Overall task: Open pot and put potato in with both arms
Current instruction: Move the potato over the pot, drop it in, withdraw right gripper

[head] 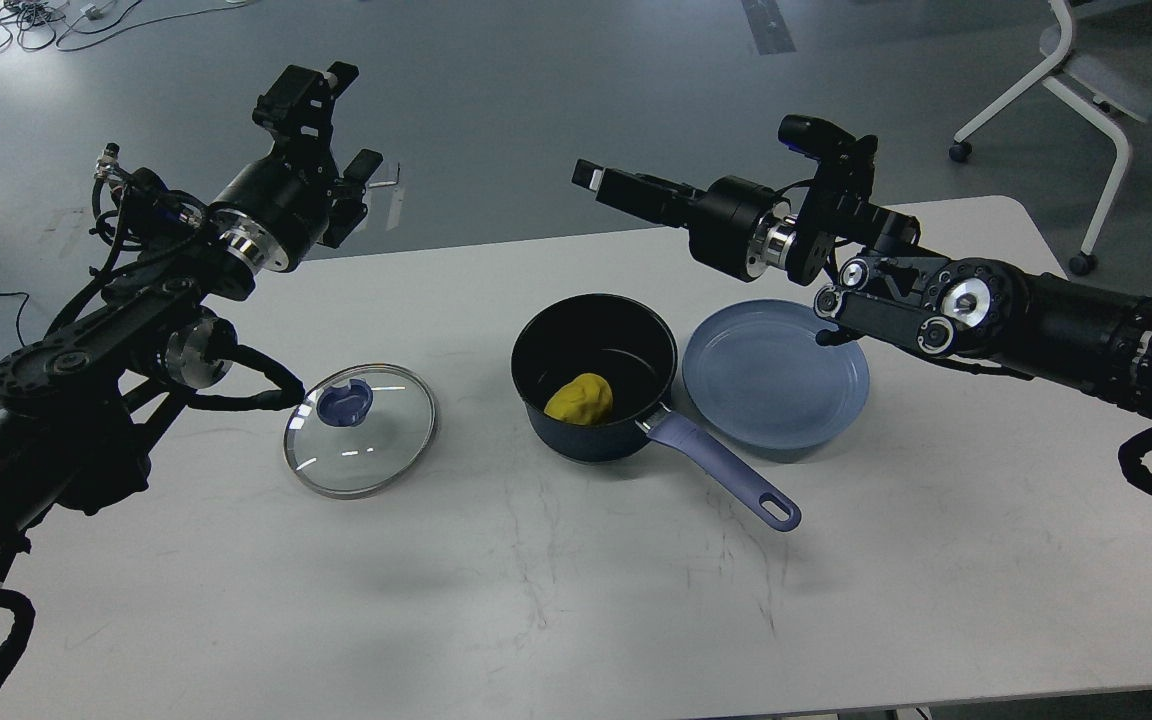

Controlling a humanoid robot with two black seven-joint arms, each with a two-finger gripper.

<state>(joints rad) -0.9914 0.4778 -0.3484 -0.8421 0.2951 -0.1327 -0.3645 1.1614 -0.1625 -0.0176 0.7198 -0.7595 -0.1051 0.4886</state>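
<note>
Left gripper point(321, 125): upper left of the frame, raised above the table's far edge, empty. One finger juts up at the top and another out to the right, but the dark parts overlap — I cannot tell how far the claw is spread.
Glass lid point(360, 430): lower left of centre, lying flat on the white table point(576, 610), its blue knob showing through the glass, touched by no claw.
Pot point(591, 375): centre of the frame, upright and uncovered, its lavender handle running down to the lower right, its side just beside the plate.
Potato point(579, 398): inside the pot, resting on the black bottom towards the near wall.
Plate point(774, 378): right of centre, flat on the table and bare.
Right gripper point(601, 182): upper centre, pointing left above the far table edge, well clear of the pot, holding nothing — fingers seen as one dark block, so their spread cannot be told.
</note>
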